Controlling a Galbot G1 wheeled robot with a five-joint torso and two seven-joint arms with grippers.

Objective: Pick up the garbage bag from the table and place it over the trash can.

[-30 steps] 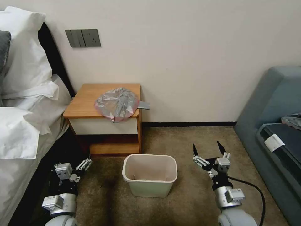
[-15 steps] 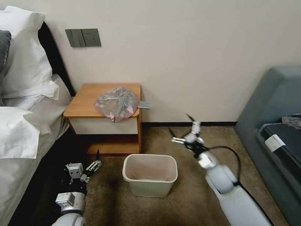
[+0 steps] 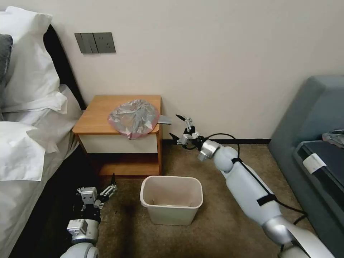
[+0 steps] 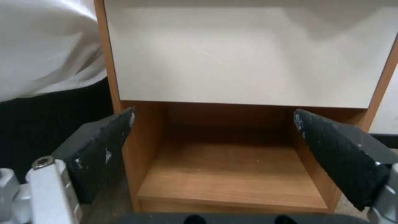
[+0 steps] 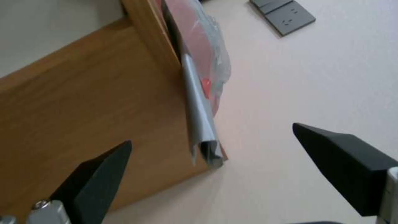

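Right pincer (image 3: pixel 178 126) extended beside the desk (image 3: pixel 96 116), fingers spread wide, nothing between them. Garbage bag (image 3: pixel 133 117) just ahead of that pincer, lying crumpled on the desk top at the corner nearest it, one pinkish-red edge drooping over the white drawer front. Flat grey folded strip (image 3: pixel 164 120) jutting off the desk's side edge toward the pincer, apart from the fingertips. From the right wrist: same strip (image 5: pixel 202 133) hanging between the two dark fingers (image 5: pixel 99 174), bag (image 5: pixel 203 46) above it against the desk's wooden side panel (image 5: pixel 83 102).

Trash can (image 3: pixel 171 200) on the carpet, below and nearer the robot than the right pincer, well apart from it.

Left pincer (image 3: pixel 110 182) low near the floor, fingers spread, nothing held, facing the desk's open lower shelf (image 4: pixel 232 174); white drawer front (image 4: pixel 248 56) above it. Bed (image 3: pixel 28 136) alongside that arm.
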